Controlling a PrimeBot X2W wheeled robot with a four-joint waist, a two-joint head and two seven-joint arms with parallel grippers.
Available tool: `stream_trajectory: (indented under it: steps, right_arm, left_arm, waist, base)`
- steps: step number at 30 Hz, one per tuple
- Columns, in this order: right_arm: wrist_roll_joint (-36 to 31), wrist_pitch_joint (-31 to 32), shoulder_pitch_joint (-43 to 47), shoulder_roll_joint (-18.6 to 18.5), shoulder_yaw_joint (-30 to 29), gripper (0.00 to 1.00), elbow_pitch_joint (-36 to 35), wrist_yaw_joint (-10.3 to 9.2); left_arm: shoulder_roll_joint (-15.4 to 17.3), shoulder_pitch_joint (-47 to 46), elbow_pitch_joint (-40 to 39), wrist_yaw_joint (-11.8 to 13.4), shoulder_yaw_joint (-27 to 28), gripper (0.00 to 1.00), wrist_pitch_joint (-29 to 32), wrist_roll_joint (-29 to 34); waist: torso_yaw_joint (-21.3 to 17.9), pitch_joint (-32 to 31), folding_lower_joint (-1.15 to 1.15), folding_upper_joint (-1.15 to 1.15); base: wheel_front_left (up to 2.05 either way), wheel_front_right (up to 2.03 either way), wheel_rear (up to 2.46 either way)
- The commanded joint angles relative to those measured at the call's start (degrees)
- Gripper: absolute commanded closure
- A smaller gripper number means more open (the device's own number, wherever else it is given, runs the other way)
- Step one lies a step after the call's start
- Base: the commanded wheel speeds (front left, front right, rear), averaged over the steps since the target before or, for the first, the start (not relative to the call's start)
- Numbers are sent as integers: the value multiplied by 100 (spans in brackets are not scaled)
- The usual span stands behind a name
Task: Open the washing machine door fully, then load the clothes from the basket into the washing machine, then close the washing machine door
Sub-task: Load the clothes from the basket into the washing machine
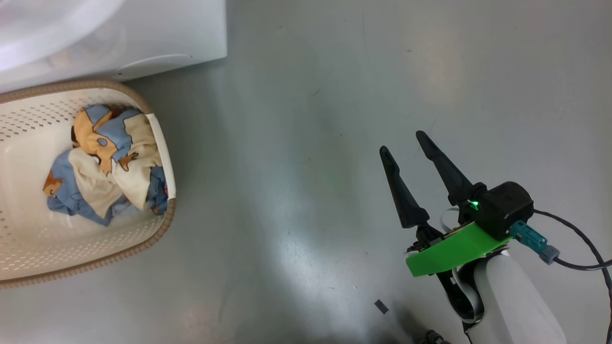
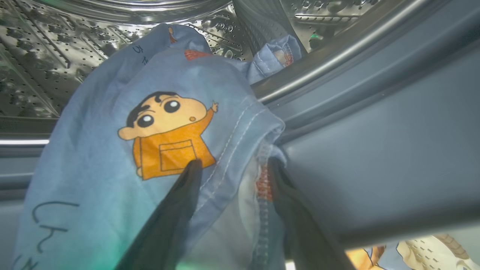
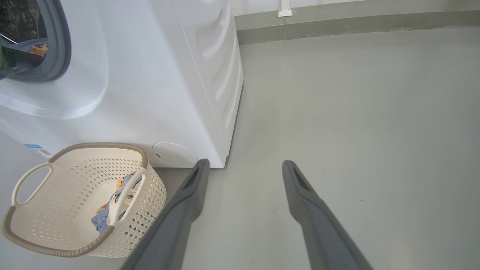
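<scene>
The left hand (image 2: pixel 233 162) is at the mouth of the washing machine (image 3: pixel 150 75). Its two fingers (image 2: pixel 168 221) stand wide apart. A blue cloth (image 2: pixel 93 168) lies behind the fingers, and a fold of it sits between the two. The cloth has a cartoon boy in an orange top on it. It hangs over the grey rubber ring (image 2: pixel 375 131) just ahead of the hand, to the hand's left. Its far end reaches into the shiny drum (image 2: pixel 37 56) with little holes, just ahead of the hand.

The right hand (image 1: pixel 402 142) hangs over the bare grey floor (image 1: pixel 311 119). Its two fingers are wide apart too, and there is nothing between them. It touches nothing.

The basket (image 1: pixel 28 119) stands on the floor, well off to the left of the right hand. It sits right against the front of the washing machine. More clothes (image 1: pixel 107 162) lie in it in a soft heap, blue and cream with orange-brown pictures. They are bunched at the end of the basket that is nearer the right hand.

The corner of the washing machine is ahead of the right hand and a bit to the left. A small blue sticker (image 3: pixel 33 147) is low on the front, beyond the basket. A round flap (image 3: pixel 174 154) is low on the front as well, near the left finger's tip in the right wrist view.
</scene>
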Motion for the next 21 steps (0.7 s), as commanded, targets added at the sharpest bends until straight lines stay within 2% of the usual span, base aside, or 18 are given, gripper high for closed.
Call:
stream_trajectory:
  steps: [1, 2, 3, 4, 11, 16, 21]
  right_arm:
    - [67, -43, 44, 44, 132, 0, -144, 9]
    - [67, -43, 44, 44, 138, 0, -147, 9]
    - [66, -43, 45, 44, 143, 0, -148, 9]
    - [63, -43, 46, 44, 147, 0, -147, 9]
    - [55, -43, 62, 44, 169, 0, -141, 9]
    - [65, -43, 74, 44, 218, 0, -147, 9]
    - [80, -43, 73, 44, 255, 0, -167, 9]
  left_arm:
    - [349, -96, -66, 45, 79, 52, 16, 9]
    - [349, -115, -29, 46, 69, 62, 9, 7]
    - [347, -131, 11, 47, 61, 78, 5, 2]
    - [340, -145, 54, 47, 57, 100, 3, -11]
    - [314, -290, 231, 39, 33, 100, -172, -114]
    - [333, -555, 144, 115, 133, 100, -729, -205]
    - [340, -971, -23, 90, 149, 100, -1419, -250]
  waist:
    - [-2, 1, 0, -1]
    - [-4, 1, 0, -1]
    - [-8, 0, 0, -1]
    - [-10, -2, 0, -1]
    - [-24, -33, 0, -1]
    - [-52, -11, 0, -1]
    - [-115, 122, 0, -1]
  base:
    - [0, 0, 0]
    - [0, 0, 0]
    - [0, 0, 0]
    - [0, 0, 0]
    - [0, 0, 0]
    - [0, 0, 0]
    - [0, 0, 0]
